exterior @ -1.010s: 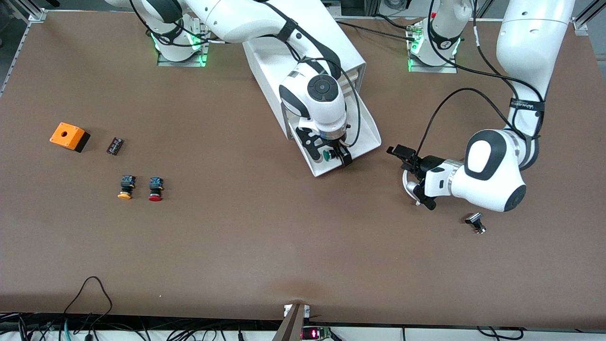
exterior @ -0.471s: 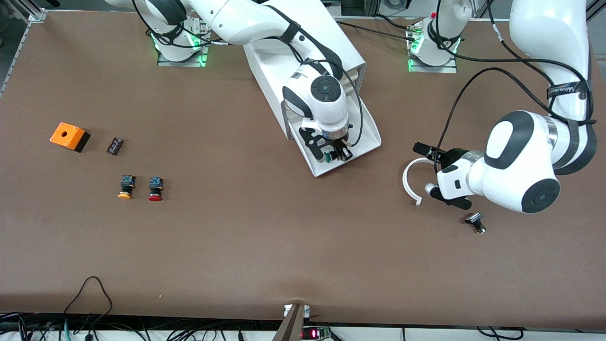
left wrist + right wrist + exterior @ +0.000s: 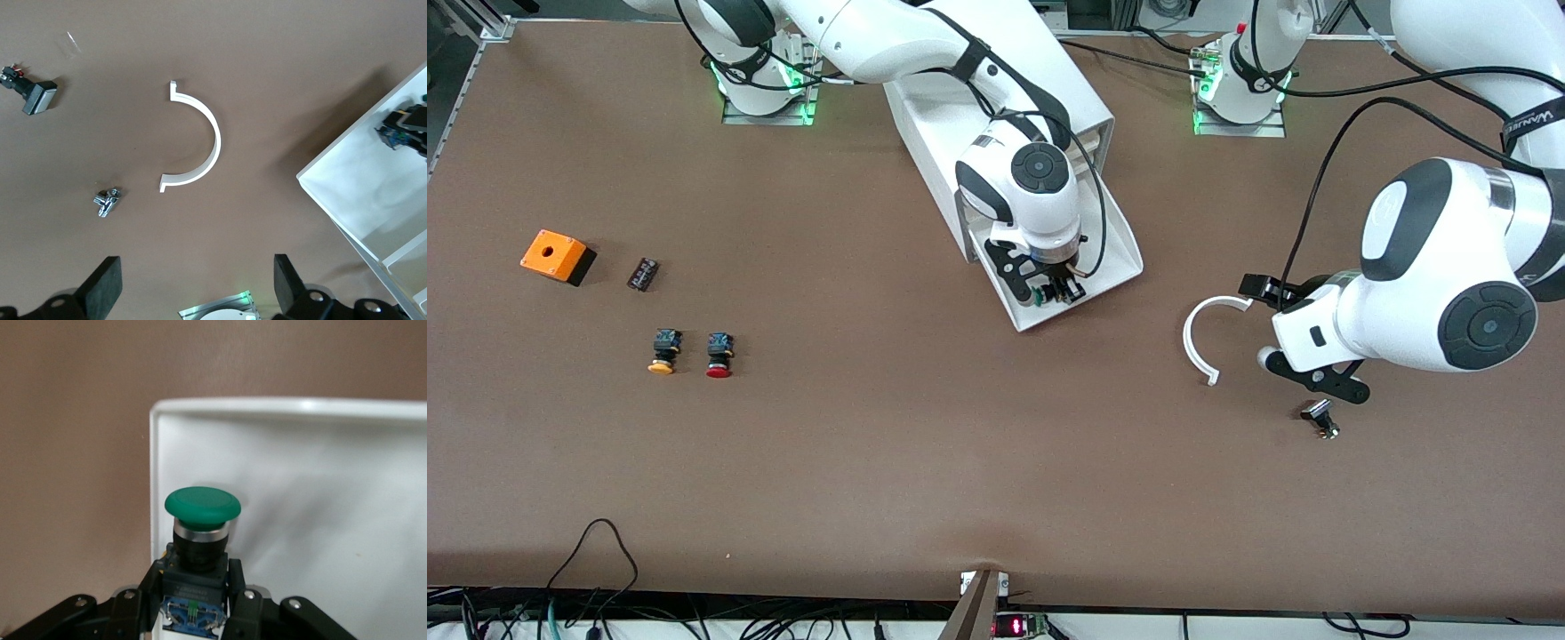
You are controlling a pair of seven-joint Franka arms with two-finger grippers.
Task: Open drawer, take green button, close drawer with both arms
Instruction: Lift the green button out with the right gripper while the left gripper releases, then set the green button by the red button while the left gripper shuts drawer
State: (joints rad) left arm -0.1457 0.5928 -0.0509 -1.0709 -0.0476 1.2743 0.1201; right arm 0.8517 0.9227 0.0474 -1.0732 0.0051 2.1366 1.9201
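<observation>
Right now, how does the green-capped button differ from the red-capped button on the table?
The green button sits in the open drawer, while the red button lies on the bare table, toward the right arm's end. The right gripper has its fingers shut on the green button's body; nothing touches the red button. Their caps differ in colour. Both have round caps on dark bodies.

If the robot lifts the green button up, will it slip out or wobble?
Probably not. The right gripper clamps the green button by its blocky black-and-blue body, so it likely holds firm. It looks small and light. The wide round cap makes it top-heavy, so it might tip if set down on the drawer floor.
</observation>
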